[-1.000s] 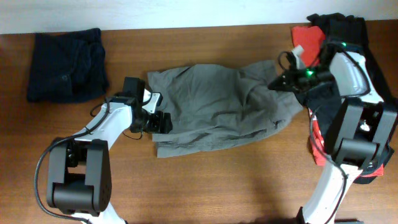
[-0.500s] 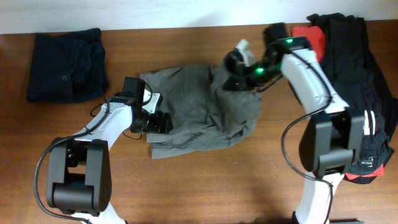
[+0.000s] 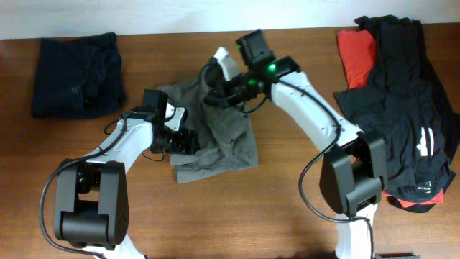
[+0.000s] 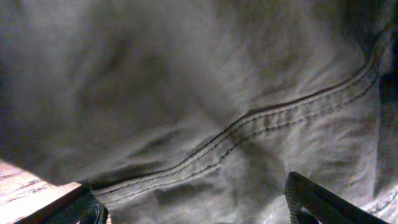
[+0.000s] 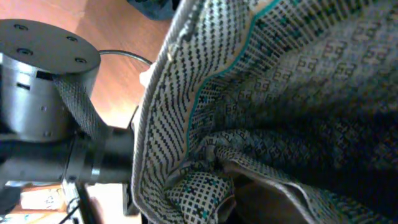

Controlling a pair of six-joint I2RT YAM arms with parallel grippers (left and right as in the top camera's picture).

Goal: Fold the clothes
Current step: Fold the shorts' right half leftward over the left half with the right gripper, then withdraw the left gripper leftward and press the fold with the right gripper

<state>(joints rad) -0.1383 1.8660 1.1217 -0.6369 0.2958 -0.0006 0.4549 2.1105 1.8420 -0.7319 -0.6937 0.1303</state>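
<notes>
The grey shirt [image 3: 228, 140] lies at the table's middle, its right half doubled over to the left. My right gripper [image 3: 214, 89] is shut on a bunched edge of the shirt and holds it above the shirt's upper left part. In the right wrist view the fabric [image 5: 280, 74] covers the right part of the frame and hides the fingers. My left gripper [image 3: 184, 141] rests on the shirt's left edge. In the left wrist view its jaws [image 4: 199, 214] stand wide apart with a stitched seam of the shirt [image 4: 249, 118] between them.
A navy garment [image 3: 75, 72] lies folded at the back left. A black garment with white marks [image 3: 402, 122] lies over a red one [image 3: 356, 50] at the right edge. The left arm's joint [image 5: 43, 56] shows close by in the right wrist view.
My right gripper has swept from the far right across to the left with the shirt's right side, folding it over. The left gripper has stayed in place.
</notes>
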